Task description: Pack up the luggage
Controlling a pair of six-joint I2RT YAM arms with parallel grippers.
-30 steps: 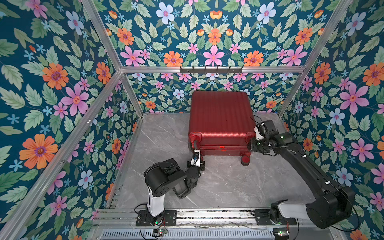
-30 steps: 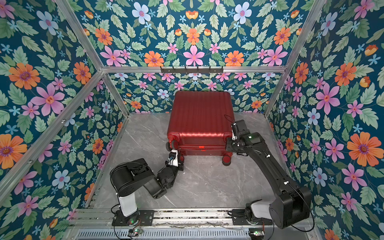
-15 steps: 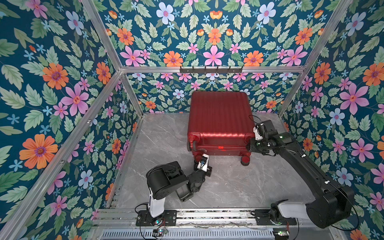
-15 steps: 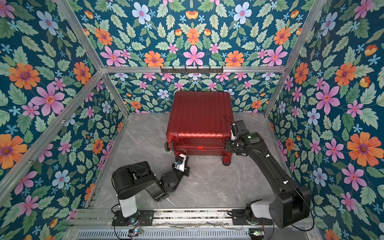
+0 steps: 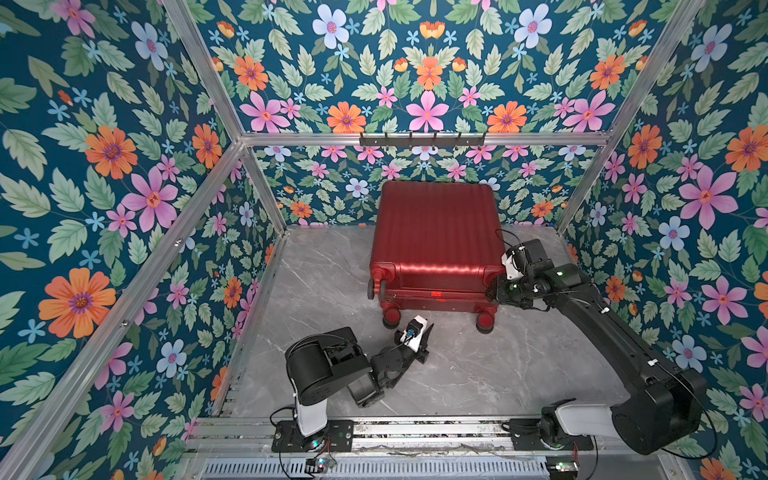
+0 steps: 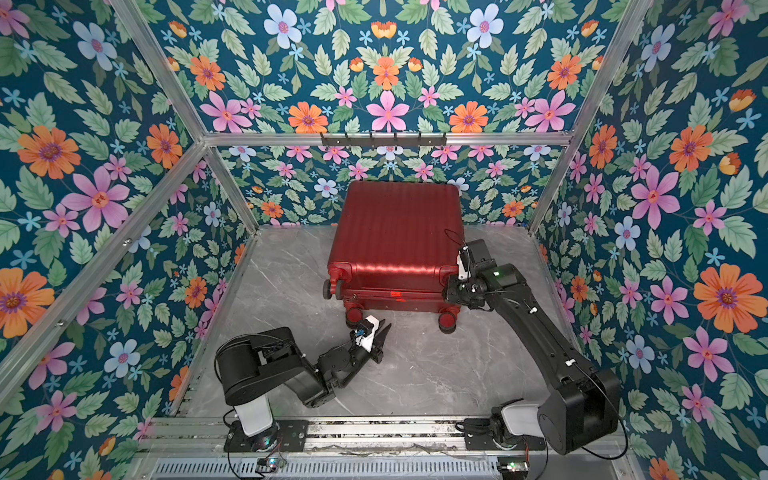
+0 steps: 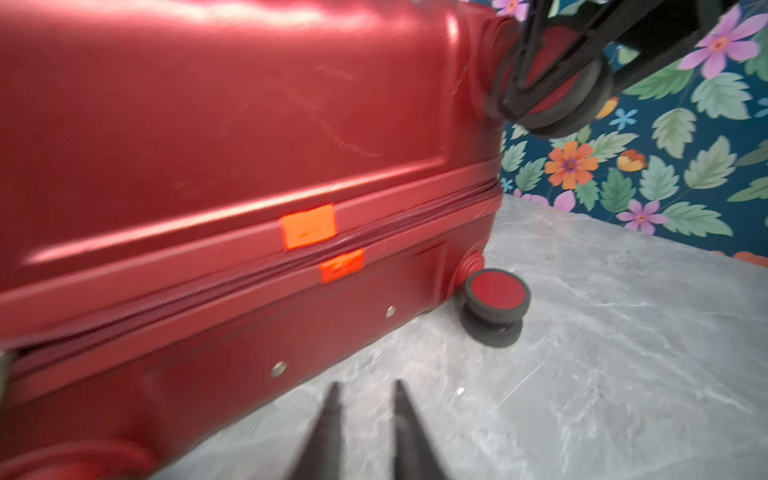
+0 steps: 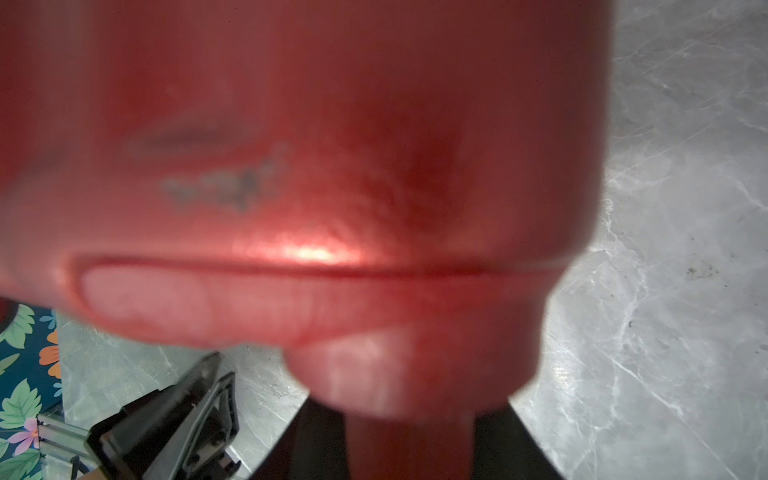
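Seen from above, a grey marble-patterned tabletop [image 5: 478, 374] is enclosed by blue floral-print walls [image 5: 428, 75]. Nearest, at 6 o'clock, a metal rail [image 5: 415, 430] carries both black arms. The left gripper [image 5: 428, 330] hovers low over the tabletop, its fingers [image 7: 332, 399] parted and holding nothing. It is just beside a red caster wheel with a black tyre [image 5: 390, 316], at the case's 7 o'clock corner, without touching it. Beyond, toward 12 o'clock, the dark-red ribbed hard-shell suitcase [image 5: 436, 232] lies flat and zipped shut, with two orange tape patches [image 7: 307, 226] on its near side. At its 4 o'clock corner the right gripper [image 5: 494, 291] is clamped around the upper red wheel [image 7: 552, 83].
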